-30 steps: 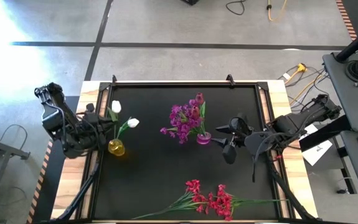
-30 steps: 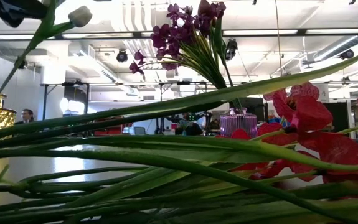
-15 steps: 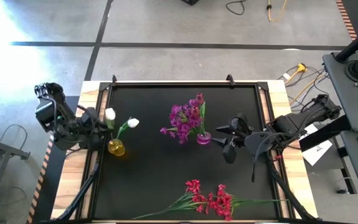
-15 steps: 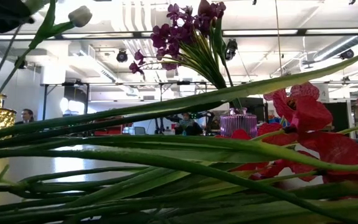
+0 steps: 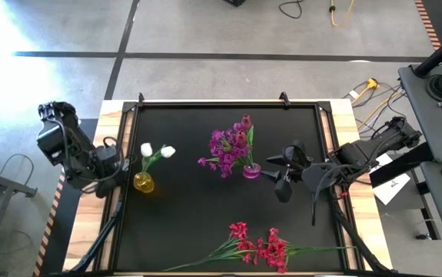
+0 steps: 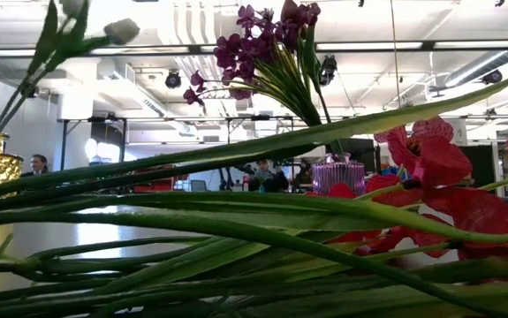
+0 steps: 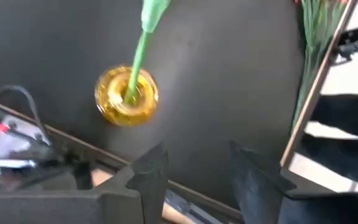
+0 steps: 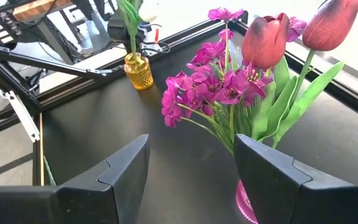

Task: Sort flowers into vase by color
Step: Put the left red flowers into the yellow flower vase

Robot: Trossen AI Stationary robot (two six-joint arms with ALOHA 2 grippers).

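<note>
Two white tulip buds (image 5: pixel 156 150) in yellow vase (image 5: pixel 144 182), left gripper (image 7: pixel 194 180) at its nine o'clock, wide open, empty, right gripper (image 8: pixel 191 180) parted, empty, by purple vase (image 5: pixel 251 170).

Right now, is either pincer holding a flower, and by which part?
Nothing is held. The left pincer is open and empty by the table's left edge, near the yellow vase. The right pincer is open beside the purple vase.

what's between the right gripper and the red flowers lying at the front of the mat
Nothing visible. The right gripper, open, hovers beside the purple vase, and only bare black mat lies between it and the red flowers along the front edge.
</note>
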